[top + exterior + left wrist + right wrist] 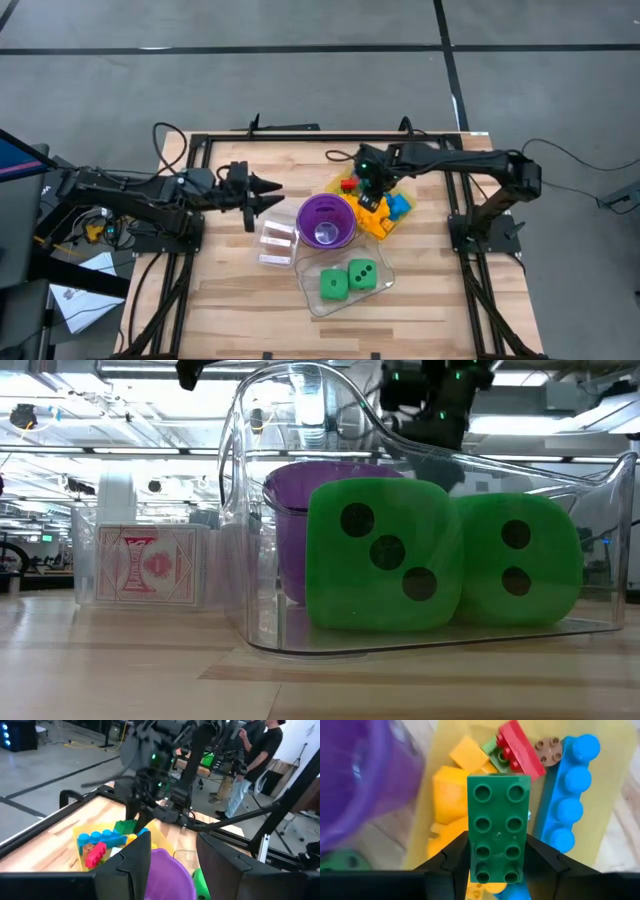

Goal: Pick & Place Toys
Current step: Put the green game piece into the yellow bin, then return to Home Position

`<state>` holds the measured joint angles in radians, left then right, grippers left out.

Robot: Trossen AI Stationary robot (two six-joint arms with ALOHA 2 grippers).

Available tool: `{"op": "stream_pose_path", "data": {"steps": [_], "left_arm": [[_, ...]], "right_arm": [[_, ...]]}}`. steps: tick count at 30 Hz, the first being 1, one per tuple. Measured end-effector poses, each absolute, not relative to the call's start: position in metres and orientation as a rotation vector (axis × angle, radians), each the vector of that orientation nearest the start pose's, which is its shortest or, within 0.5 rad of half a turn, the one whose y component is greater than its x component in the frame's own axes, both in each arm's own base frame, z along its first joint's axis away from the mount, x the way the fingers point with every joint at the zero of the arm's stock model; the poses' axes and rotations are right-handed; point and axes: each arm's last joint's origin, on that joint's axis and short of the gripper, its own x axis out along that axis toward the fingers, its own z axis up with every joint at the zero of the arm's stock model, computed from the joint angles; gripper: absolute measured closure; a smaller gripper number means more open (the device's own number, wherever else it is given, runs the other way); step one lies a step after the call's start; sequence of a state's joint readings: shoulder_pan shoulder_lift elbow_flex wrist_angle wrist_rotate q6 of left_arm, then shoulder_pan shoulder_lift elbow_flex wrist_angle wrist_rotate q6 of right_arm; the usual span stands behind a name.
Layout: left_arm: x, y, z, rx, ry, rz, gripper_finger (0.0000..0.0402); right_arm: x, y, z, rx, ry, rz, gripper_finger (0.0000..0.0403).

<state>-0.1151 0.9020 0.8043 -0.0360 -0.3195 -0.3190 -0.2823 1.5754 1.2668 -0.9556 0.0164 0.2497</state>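
Note:
A yellow translucent tray (385, 222) at the table's far middle holds loose toys: a long blue brick (567, 795), a red brick (520, 747), and yellow bricks (450, 792). My right gripper (372, 188) hangs over this tray, shut on a dark green eight-stud brick (497, 820). Two green black-dotted dice (347, 278) rest on the floor of a clear tub (240, 510) near the table's front. My left gripper (268, 195) stands open to the left of the purple cup (325, 220), pointing roughly level at it, with nothing between its fingers. My right gripper pinches the green brick's two long sides (472, 862) between its two fingers, at one end of the brick. The fingers come steeply from above, and the brick runs on past their tips, studs toward the wrist camera. It hangs over the tray's bricks; whether it touches them I cannot tell.
The purple cup stands between the two grippers. A small clear tub with playing cards (277, 242) sits left of the cup, near my left gripper. A black frame (300, 135) rims the table. People (255, 765) stand in the room beyond.

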Motion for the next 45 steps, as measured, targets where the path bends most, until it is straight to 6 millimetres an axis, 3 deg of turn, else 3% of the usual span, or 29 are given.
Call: {"op": "stream_pose_path", "data": {"steps": [6,11,20,38,45], "left_arm": [[0.201,-0.013,0.333,-0.345,0.096,0.232,0.0247],[0.201,-0.013,0.333,-0.349,0.095,0.235,0.0247],[0.202,-0.013,0.332,-0.391,0.088,0.267,0.0247],[0.202,-0.013,0.332,-0.39,0.088,0.267,0.0247],[0.202,-0.013,0.332,-0.39,0.089,0.267,0.0247]], "right_arm": [[0.278,-0.093,0.22,0.416,1.265,-0.368,0.0261],[0.273,-0.1,0.208,0.423,1.243,-0.337,0.0262],[0.272,-0.111,0.208,0.397,1.205,-0.338,0.0262],[0.272,-0.111,0.208,0.389,1.205,-0.331,0.026],[0.276,-0.111,0.21,0.426,1.162,-0.313,0.0221]]}}
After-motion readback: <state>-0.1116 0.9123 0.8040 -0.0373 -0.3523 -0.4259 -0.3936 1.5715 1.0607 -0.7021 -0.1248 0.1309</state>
